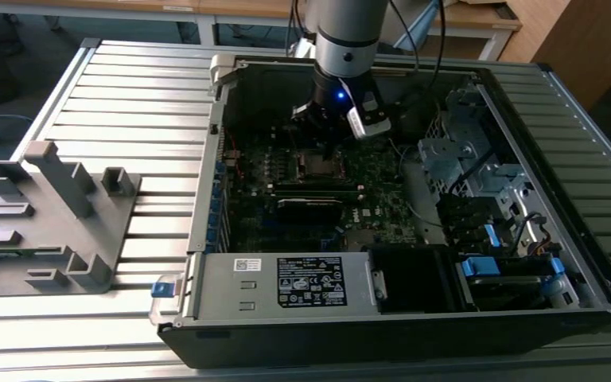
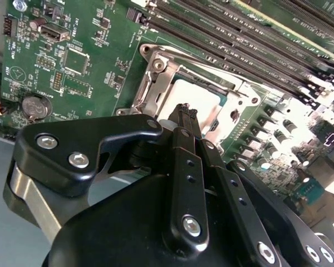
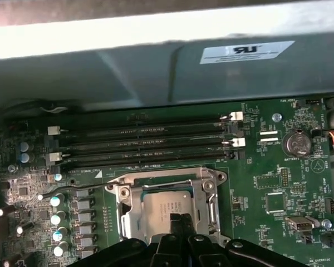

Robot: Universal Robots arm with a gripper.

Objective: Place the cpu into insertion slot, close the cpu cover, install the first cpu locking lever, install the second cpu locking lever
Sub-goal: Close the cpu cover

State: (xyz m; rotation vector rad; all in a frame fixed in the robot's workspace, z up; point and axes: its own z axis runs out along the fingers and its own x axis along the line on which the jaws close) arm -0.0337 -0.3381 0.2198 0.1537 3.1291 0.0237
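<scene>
1. Where the arm drops in from the upper middle of the exterior view, the gripper (image 1: 324, 143) hangs inside the open computer case (image 1: 391, 344). It is directly over the insertion slot (image 1: 320, 165), which sits on the green motherboard (image 1: 382, 208) a little above the centre of that frame.
2. In both wrist views the gripper (image 2: 185, 113) (image 3: 177, 221) has its two black fingers (image 2: 185, 167) drawn together at the tips, with nothing seen between them. The tips sit low over the cpu (image 2: 199, 93) (image 3: 155, 214), and I cannot tell whether they touch it.
3. The cpu, a dull silver-grey square, lies flat in the socket, its face showing through the window of the cpu cover (image 3: 210, 204) (image 2: 155, 79).
4. The cpu cover, a thin silvery frame, lies down flat around the chip, with screw heads (image 3: 121, 191) at its corners.
5. Beside the socket run long black memory slots (image 3: 145, 146), parallel to one of its edges. A round coin battery (image 3: 296, 143) (image 2: 34, 105) sits on the board well apart from the socket.
6. A row of small silver-topped capacitors (image 3: 58, 217) stands near another side of the socket.
7. In the exterior view a grey power-supply box (image 1: 231, 288) with a white label fills the case's lower middle. A grey plastic fixture (image 1: 45, 215) rests at the exterior view's left on the slatted metal table (image 1: 125, 95), and drive cages (image 1: 463, 159) stand at the exterior view's right.
</scene>
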